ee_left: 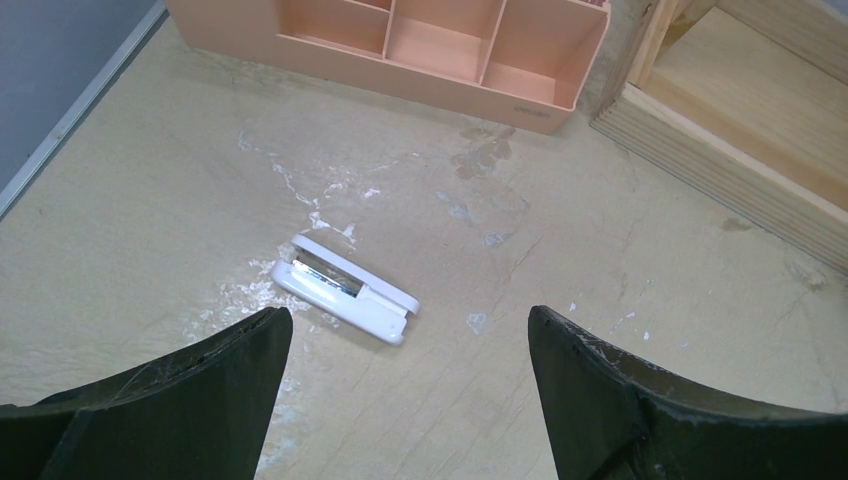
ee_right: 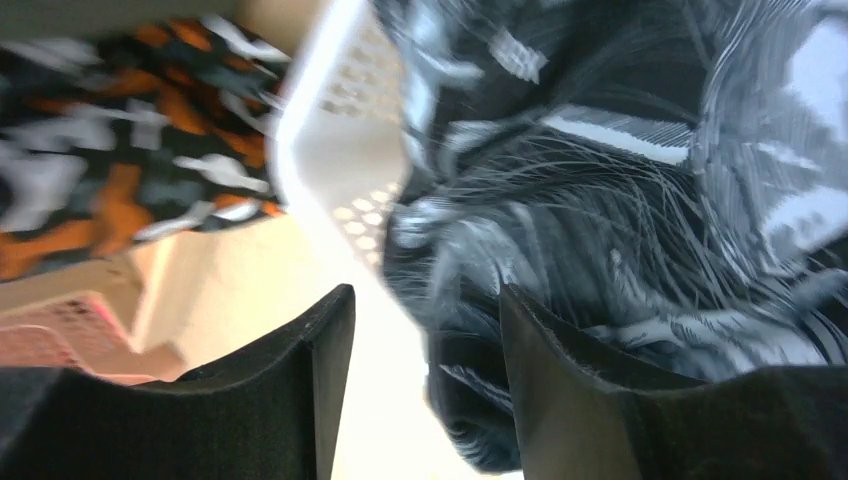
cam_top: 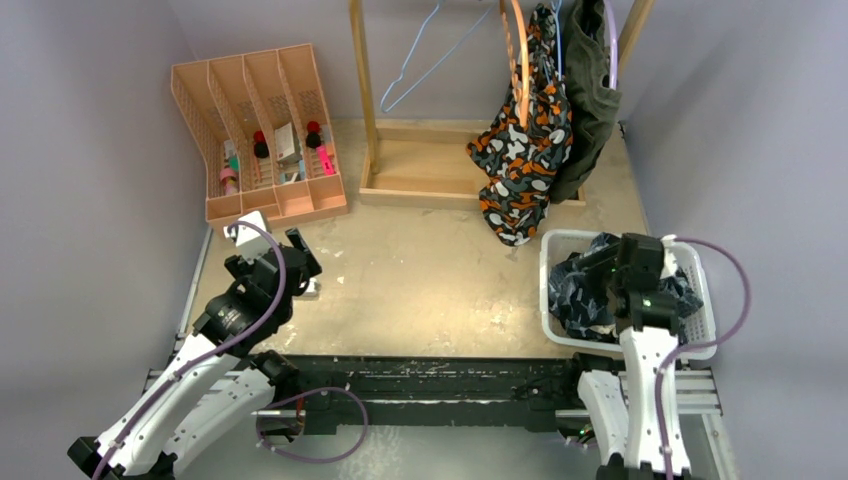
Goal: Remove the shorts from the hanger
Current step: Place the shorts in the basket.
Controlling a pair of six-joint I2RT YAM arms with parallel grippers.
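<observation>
The left hand [ee_left: 405, 325] sits at the lower left of the overhead view. Its fingers are spread wide and hold nothing, well above the desk [cam_top: 420, 290], with a small white device [ee_left: 345, 290] lying just ahead of it. At the upper left stands a pink organiser [cam_top: 260, 120].

At top centre, a wooden rack [cam_top: 365, 90] carries a bare blue hanger [cam_top: 425, 55]. To its right, the camouflage shorts [cam_top: 520, 160] hang from an orange hanger [cam_top: 520, 50]. The olive green shorts [cam_top: 592, 95] hang just beside them, touching.

At the lower right, a white basket [cam_top: 548, 290] holds the patterned shorts [cam_top: 575, 295]. Whether the black pair lies under them cannot be told.

The right hand [ee_right: 425, 300] hovers over the shorts in the basket. Its fingers are apart, and nothing is pinched between them in its blurred wrist view.

The job looks roughly half done. At least one pair is off and in the basket, and the camouflage and olive pairs have yet to come off the rack.
</observation>
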